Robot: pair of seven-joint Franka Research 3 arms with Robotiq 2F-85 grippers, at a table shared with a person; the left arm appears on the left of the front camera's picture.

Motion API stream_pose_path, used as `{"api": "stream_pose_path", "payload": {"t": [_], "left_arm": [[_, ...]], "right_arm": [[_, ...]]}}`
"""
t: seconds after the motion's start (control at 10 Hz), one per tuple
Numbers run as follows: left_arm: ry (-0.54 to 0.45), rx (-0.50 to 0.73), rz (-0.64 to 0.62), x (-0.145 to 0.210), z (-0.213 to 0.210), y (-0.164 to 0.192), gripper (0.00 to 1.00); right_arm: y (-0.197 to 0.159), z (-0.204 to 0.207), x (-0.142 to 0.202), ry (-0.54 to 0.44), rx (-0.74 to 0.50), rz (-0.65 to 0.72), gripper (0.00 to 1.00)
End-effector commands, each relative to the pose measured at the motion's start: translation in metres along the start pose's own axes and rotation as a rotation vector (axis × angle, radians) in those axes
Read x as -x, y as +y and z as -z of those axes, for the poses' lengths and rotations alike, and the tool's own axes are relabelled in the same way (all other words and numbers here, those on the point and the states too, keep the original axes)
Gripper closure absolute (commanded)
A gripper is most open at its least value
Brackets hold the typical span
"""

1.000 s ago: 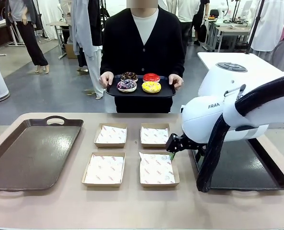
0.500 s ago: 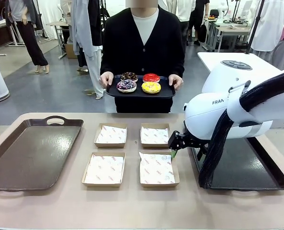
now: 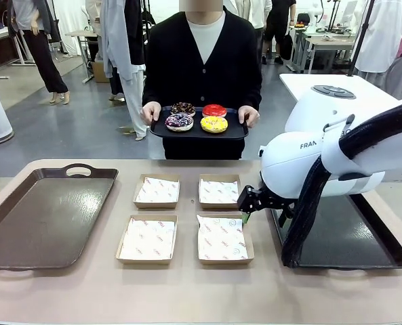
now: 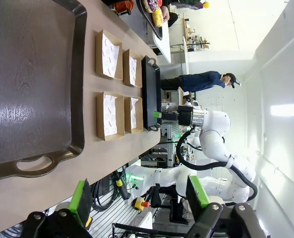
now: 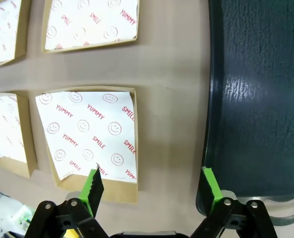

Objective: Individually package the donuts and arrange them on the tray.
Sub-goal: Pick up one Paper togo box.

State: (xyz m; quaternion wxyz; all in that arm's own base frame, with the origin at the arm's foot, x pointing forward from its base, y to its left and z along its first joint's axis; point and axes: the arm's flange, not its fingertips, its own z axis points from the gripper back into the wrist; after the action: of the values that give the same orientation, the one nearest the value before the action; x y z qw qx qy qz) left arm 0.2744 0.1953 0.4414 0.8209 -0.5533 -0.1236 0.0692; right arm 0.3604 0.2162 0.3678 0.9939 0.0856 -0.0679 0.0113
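Observation:
Across the table a person holds a black serving tray (image 3: 161, 128) with four donuts: dark chocolate with sprinkles (image 3: 179, 120), red, purple with white drizzle and yellow (image 3: 214, 123). My right gripper (image 3: 245, 207) hangs open and empty just above the table, between the right-hand boxes and the dark tray (image 3: 350, 237). In the right wrist view the gripper (image 5: 151, 186) straddles the gap between a paper-lined box (image 5: 89, 134) and that dark tray (image 5: 256, 99). My left gripper (image 4: 139, 198) is open and empty, off the near end of the brown tray (image 4: 28, 74).
Four shallow cardboard boxes lined with printed paper sit in a two-by-two block mid-table: far left (image 3: 157, 190), far right (image 3: 219, 191), near left (image 3: 147, 239), near right (image 3: 222, 237). The brown tray (image 3: 45, 217) lies at the left. My right arm's bulk (image 3: 323, 162) hangs over the dark tray.
My right arm has shifted slightly right over the last second, then held still. The person and the donuts have not moved.

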Motion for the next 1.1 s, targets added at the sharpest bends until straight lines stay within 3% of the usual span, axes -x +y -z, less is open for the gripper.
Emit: {"api": "stream_pose_path", "payload": {"t": [0.0,0.5,1.0], "left_arm": [[0.003,0.001,0.002,0.0,0.0,-0.002,0.0],[0.003,0.001,0.002,0.0,0.0,-0.002,0.0],[0.003,0.001,0.002,0.0,0.0,-0.002,0.0]], "right_arm": [[0.019,-0.002,0.008,0.011,0.067,0.0,0.0],[0.051,0.029,0.001,0.065,0.126,0.041,0.0],[0.056,0.055,-0.017,0.076,0.181,0.058,0.0]]}}
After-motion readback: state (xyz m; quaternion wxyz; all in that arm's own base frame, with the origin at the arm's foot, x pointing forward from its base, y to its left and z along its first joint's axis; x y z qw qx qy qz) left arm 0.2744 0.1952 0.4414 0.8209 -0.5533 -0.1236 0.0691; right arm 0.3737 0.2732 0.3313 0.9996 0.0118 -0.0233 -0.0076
